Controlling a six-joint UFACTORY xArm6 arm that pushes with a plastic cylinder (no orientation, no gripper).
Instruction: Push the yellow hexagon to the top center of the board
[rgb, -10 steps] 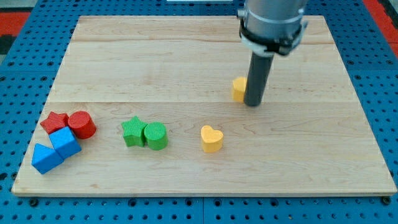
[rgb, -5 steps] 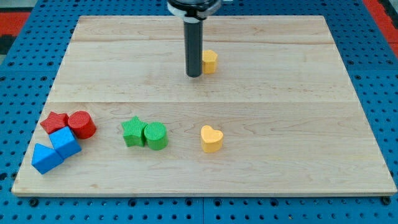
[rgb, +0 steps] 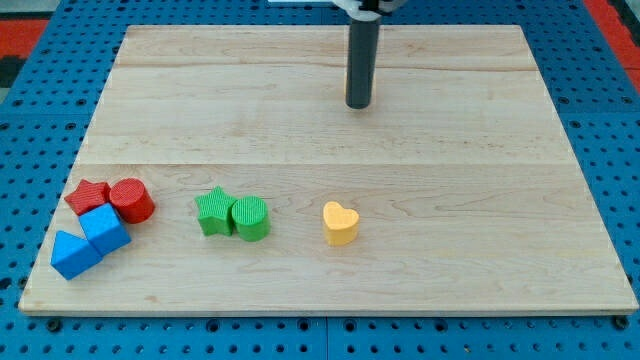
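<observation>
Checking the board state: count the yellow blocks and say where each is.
2 visible: the yellow heart, bottom centre, and the yellow hexagon, mostly hidden behind my rod, whose tip is near top centre.

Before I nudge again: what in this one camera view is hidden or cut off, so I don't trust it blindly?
- Yellow hexagon: only thin slivers visible; mostly hidden behind my dark rod, so its exact position and whether it touches my tip cannot be told.
- The arm above the rod: cut off by the view's top edge.
- The blue triangular block is partly covered by the blue cube, and the red star-like block by the red cylinder.
</observation>
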